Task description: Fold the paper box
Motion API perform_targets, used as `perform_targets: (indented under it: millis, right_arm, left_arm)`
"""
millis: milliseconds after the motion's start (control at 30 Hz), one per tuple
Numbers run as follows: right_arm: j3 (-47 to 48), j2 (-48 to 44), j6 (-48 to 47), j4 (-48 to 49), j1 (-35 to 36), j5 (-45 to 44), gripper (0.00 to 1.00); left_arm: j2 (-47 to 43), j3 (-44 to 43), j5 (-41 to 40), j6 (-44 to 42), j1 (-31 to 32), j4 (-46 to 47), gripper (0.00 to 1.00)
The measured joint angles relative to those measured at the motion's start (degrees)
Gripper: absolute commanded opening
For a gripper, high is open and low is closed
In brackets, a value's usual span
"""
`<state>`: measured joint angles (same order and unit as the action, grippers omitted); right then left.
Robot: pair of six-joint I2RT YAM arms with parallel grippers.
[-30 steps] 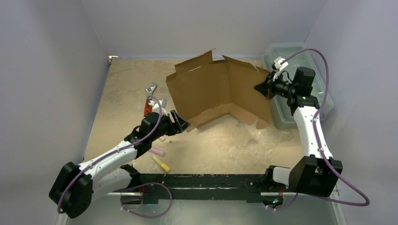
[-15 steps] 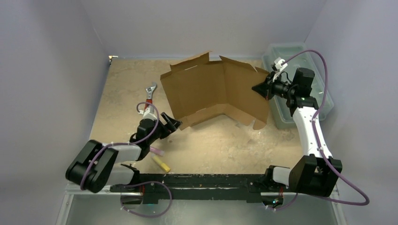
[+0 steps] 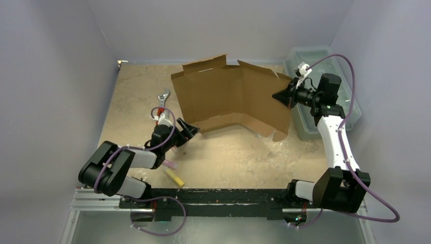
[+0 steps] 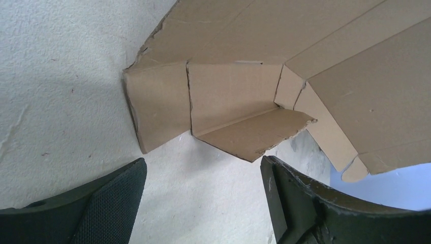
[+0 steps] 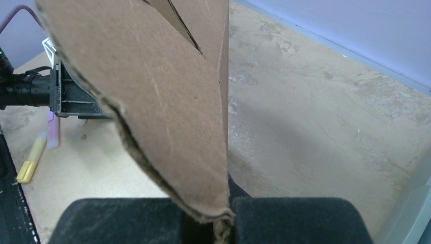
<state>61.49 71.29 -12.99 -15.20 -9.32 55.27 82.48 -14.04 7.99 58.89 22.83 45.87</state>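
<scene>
We see the right claw [image 3: 281, 95] pinching the paper box [image 3: 231, 96] by its right edge, panels standing up to its left. The left claw [image 3: 189, 130] is spread, a low flap just ahead, not touching.

soft even overhead light, faint shadows, wrist views sharp, slight edge vignetting

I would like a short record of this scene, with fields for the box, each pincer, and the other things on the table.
box: brown cardboard, partly folded, standing on its lower edges, bent like a corner
right pincer: shut on the box's right edge
left pincer: open, low, facing the box's lower left flap, not touching it
wrench: left of the box
yellow marker: near the left arm
bin: pale green, at the far right
</scene>
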Motion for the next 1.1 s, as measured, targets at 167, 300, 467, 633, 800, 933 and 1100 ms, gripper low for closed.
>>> perform_targets:
  millis: [167, 300, 467, 633, 800, 933, 1100]
  right_arm:
    - [3.7, 0.9, -1.9, -3.6, -0.8, 1.5, 0.00]
    - [7.0, 0.0, -4.4, -5.0, -0.9, 2.9, 0.00]
    - [10.2, -2.7, -6.2, -6.0, -0.9, 4.5, 0.00]
    - [13.7, -3.2, -6.6, -6.9, -1.0, 6.0, 0.00]
    - [17.6, -3.1, -6.6, -9.2, -1.2, 6.3, 0.00]
    - [20.5, -3.1, -6.6, -10.6, -1.2, 6.8, 0.00]
    - [22.5, -3.1, -6.6, -12.5, -1.2, 7.2, 0.00]
  left_arm:
    - [-4.4, -1.4, -1.3, -3.1, -0.2, -5.1, 0.85]
    - [-11.5, -4.6, -1.9, -8.7, -1.4, -10.0, 0.86]
    - [-18.3, -8.0, -2.5, -16.2, -3.1, -14.9, 0.87]
    - [-22.8, -7.6, -3.4, -21.8, -5.0, -17.6, 0.88]
    - [-25.0, -6.6, -4.4, -26.6, -5.9, -17.6, 0.91]
    - [-25.4, -7.8, -4.5, -29.0, -7.7, -18.2, 0.94]
    - [-23.6, -13.6, -0.2, -30.0, -12.5, -18.9, 0.94]
